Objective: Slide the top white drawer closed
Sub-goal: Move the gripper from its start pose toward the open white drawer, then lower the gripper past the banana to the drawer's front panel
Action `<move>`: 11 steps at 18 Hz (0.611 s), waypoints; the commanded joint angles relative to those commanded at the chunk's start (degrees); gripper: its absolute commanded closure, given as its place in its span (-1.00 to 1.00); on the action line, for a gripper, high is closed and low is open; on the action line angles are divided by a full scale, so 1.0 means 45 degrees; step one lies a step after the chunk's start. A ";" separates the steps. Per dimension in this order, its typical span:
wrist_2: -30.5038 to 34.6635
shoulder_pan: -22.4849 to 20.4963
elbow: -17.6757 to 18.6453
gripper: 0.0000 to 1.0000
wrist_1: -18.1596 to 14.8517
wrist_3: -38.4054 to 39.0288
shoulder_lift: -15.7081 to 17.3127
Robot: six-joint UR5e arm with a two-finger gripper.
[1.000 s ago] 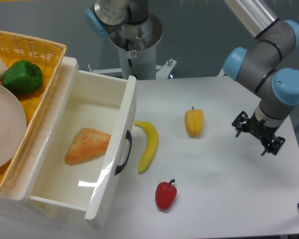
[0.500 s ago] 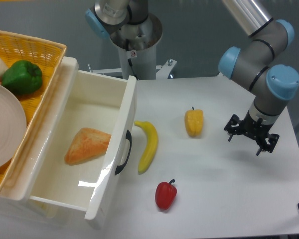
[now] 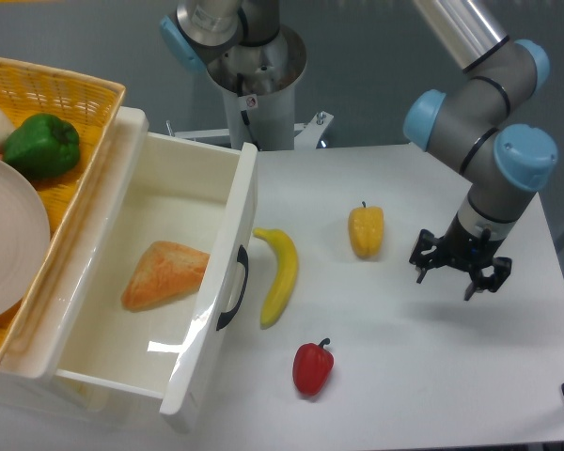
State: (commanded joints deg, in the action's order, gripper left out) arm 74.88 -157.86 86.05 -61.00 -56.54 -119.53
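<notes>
The top white drawer point(image 3: 160, 282) stood pulled well out from its cabinet, its front panel facing the open tabletop and its black curved handle point(image 3: 233, 287) turned toward me. My gripper point(image 3: 459, 268) hung above the table point(image 3: 432, 376) far to the side of that front panel, past the yellow pepper point(image 3: 366, 231), with nothing between its fingers; they looked spread apart and empty, though at this size I could not read the gap exactly.

Inside the drawer lay a piece of bread point(image 3: 164, 273), flat on the floor of the box and low enough, I judged, not to catch on anything. A banana point(image 3: 279, 274) lay just beside the front panel, close to the handle, and a red pepper point(image 3: 312, 367) sat further out from the panel (neither seemed to block the panel itself, but the banana was in my approach lane). A yellow wicker basket point(image 3: 66, 99) rested on top behind the drawer.

I took the drawer for stiff, glossy plastic: light, rigid, likely slick under metal fingers. No grasp seemed needed. I judged the best contact to be a flat push on the front panel near the handle, centred so the box would not skew on its runners.
</notes>
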 joint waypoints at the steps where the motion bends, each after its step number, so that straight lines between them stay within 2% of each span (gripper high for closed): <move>1: 0.0020 0.0214 0.0000 0.53 0.0000 0.0587 0.0000; 4: 0.0020 0.0664 -0.0078 0.78 0.0000 0.1800 -0.0020; 6: -0.0019 0.0801 -0.0078 0.94 -0.0039 0.1999 0.0019; 11: -0.0272 0.1251 -0.0078 1.00 -0.0467 0.2370 0.0273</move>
State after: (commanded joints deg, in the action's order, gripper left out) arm 73.66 -152.23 85.69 -63.10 -45.88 -118.30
